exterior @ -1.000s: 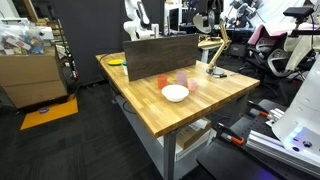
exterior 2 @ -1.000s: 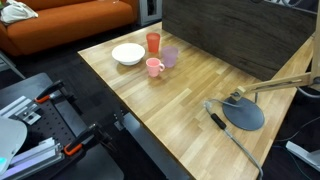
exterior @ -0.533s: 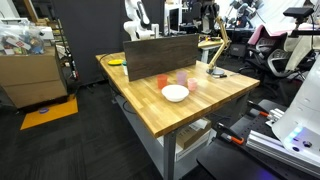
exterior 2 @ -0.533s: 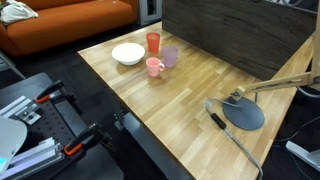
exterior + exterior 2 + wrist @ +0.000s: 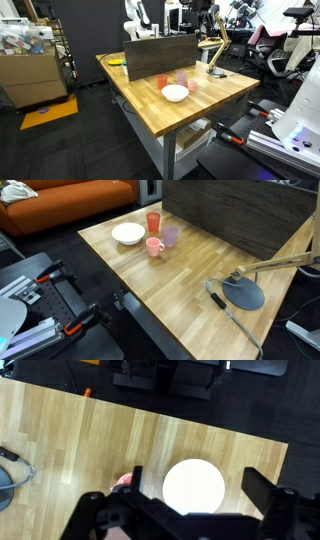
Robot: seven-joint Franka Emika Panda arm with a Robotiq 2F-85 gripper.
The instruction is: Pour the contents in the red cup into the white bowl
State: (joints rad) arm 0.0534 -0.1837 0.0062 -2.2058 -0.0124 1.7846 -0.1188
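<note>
The red cup (image 5: 162,81) (image 5: 153,222) stands upright on the wooden table, just behind the white bowl (image 5: 175,93) (image 5: 127,233). In the wrist view my gripper (image 5: 198,490) hangs high above the table, open, with nothing between its fingers (image 5: 262,488). From there the white bowl (image 5: 193,485) appears far below, framed between the two fingers. A pinkish rim (image 5: 124,480) peeks out beside the left finger; I cannot tell which cup it is. What the red cup holds does not show.
A lilac cup (image 5: 170,237) and a pink mug (image 5: 154,247) stand next to the red cup. A dark upright board (image 5: 240,215) lines the table's back. A desk lamp base (image 5: 243,292) with cable sits at one end, a flat yellow item (image 5: 115,62) at the other.
</note>
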